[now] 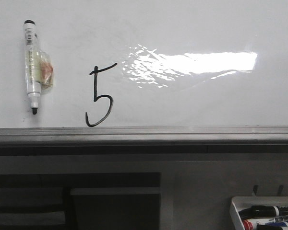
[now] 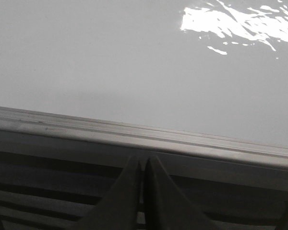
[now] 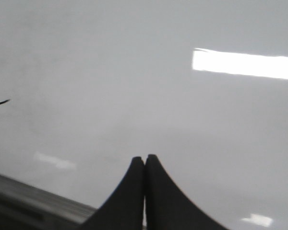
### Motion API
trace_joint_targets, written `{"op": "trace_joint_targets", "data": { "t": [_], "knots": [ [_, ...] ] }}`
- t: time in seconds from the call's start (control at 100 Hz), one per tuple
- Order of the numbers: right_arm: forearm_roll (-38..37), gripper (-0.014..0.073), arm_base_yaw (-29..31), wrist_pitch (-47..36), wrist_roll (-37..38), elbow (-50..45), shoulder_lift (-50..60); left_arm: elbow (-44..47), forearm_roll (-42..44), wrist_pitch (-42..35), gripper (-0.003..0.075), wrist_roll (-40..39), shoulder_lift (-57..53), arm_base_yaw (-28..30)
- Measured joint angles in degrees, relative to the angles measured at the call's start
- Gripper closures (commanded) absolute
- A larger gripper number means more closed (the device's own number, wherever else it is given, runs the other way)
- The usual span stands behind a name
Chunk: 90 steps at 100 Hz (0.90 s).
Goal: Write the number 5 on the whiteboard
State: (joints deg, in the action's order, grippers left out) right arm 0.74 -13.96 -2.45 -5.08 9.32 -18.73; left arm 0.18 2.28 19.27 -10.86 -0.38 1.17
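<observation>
Glossy whiteboard [image 1: 192, 28] is filling the background | left gripper [image 2: 142, 165] and right gripper [image 3: 144, 160] are both pressing their fingers together, holding nothing | number 5 [image 1: 100, 96] is standing upright, long axis vertical, just above the grey rail [image 1: 182, 135]

From the front cam I see the whiteboard [image 1: 192, 28] filling the upper part of the view, w/ its rail [image 1: 182, 135] running along the lower edge. The number 5 [image 1: 99, 95] sits on the board left of centre, its tail just above the rail. A marker [image 1: 32, 67] is stuck upright on the board further left, tip down, apart from the digit. Glare patch [image 1: 192, 64] lies right of the digit's top stroke. Below the rail, bottom right, a tray [image 1: 236, 207] holds more markers [image 1: 271, 211] lying on their sides.
</observation>
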Motion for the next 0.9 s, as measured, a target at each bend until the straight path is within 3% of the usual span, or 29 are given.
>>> {"op": "trace_joint_targets", "data": {
  "t": [0.15,0.29,0.76,0.9],
  "knots": [
    [0.00,0.0644,8.35,-0.95,0.17,-4.45,5.29,0.00,0.00,0.00,0.0741,0.00,0.00,0.00],
    [0.00,0.0644,12.56,0.25,0.70,-8.07,10.74,0.00,0.04,0.00,0.0741,0.00,0.00,0.00],
    [-2.08,0.0644,15.59,20.15,2.10,-10.23,19.33,0.00,0.13,0.00,0.0741,0.00,0.00,0.00],
    [-2.18,0.0644,15.59,21.31,2.19,-10.12,19.33,0.00,0.13,0.00,0.0741,0.00,0.00,0.00]
  ]
}}
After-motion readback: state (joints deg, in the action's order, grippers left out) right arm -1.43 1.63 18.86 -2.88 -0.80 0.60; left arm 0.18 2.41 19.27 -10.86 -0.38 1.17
